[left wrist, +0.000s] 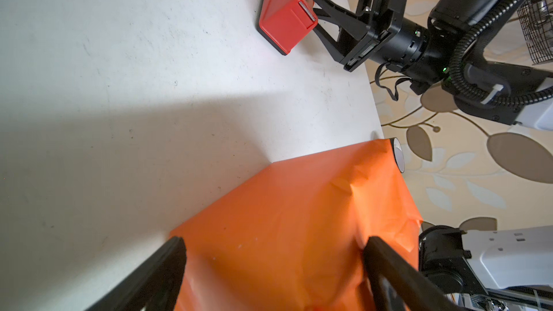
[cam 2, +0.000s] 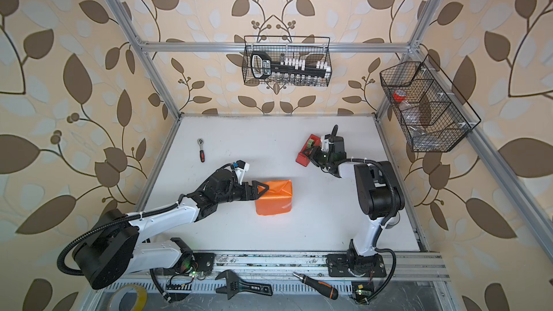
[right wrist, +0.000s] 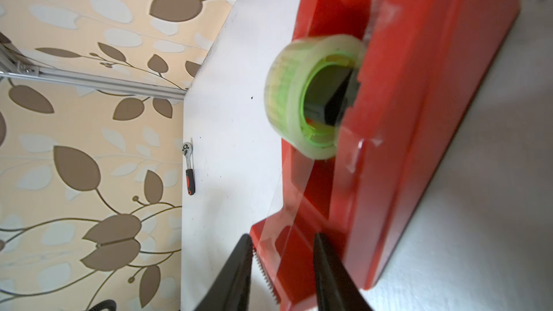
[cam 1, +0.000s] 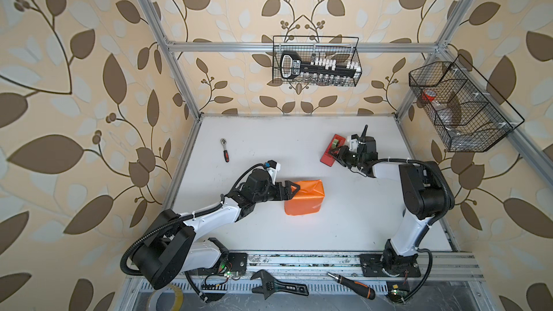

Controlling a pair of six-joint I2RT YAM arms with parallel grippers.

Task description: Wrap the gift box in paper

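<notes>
Paper (cam 1: 304, 201), orange face out, is lying as a closed, creased parcel near the middle of the white table (cam 1: 269, 145). The gift box is hiding inside it, I judge, since no green is showing anywhere on the parcel.

The left arm is reaching in from the near left, and the left gripper (left wrist: 273, 245) is standing spread wide across the parcel's left end, one finger on each side of the orange. Whether it is pinching or only steadying the folds, I cannot tell.

The red tape dispenser (cam 1: 330, 152) is sitting well apart from the parcel, farther back and to the right. Its long axis is running from far to near with a slight tilt, the cutter end pointing roughly toward the parcel.

The right arm is plainly the nearer one. The right gripper (right wrist: 281, 236) is sitting at that cutter end with its jaws narrow but apart, the clear tape strip (right wrist: 299, 192) running from the roll (right wrist: 314, 97) down between them. No clamp on the strip is showing.

So the coming move is turning on this: tape must be travelling near and leftward to the parcel's left end.
</notes>
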